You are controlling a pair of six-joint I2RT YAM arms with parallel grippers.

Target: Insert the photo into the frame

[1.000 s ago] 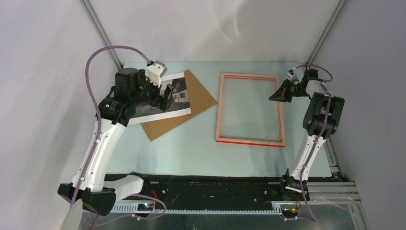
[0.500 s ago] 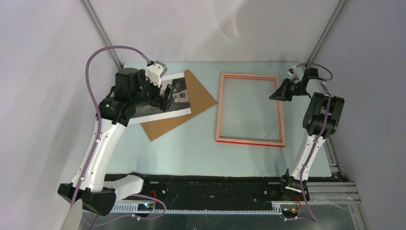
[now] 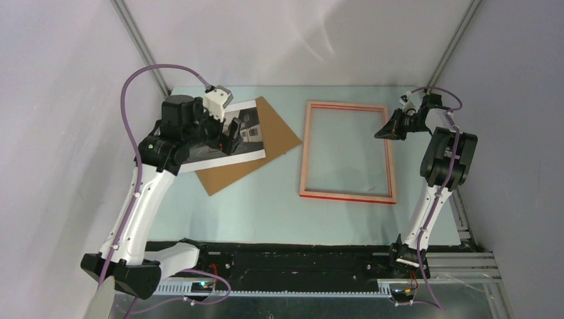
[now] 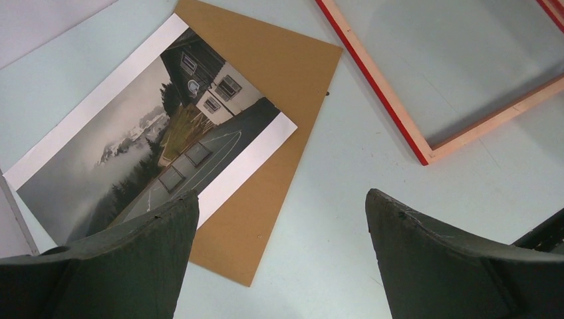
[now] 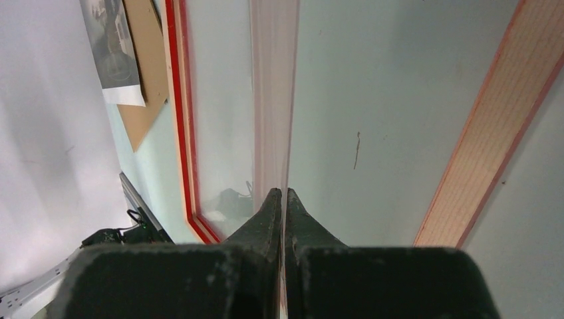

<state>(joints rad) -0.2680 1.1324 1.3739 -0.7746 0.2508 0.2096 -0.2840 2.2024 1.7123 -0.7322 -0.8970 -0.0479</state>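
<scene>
- The left gripper (image 4: 281,198) is wide open and holds nothing. It hovers over the near right corner of the photo (image 4: 153,139).
- The photo lies flat toward the far left of the worktop (image 3: 266,212), overlapping the left part of a brown board (image 4: 286,73).
- The frame (image 3: 304,149) lies flat right of centre, apart from photo and board, pale side up, with red showing along its near edge.
- The right gripper (image 5: 282,196) is closed, tips together, at the frame's right rail near the far corner. I cannot tell whether it pinches anything.
</scene>
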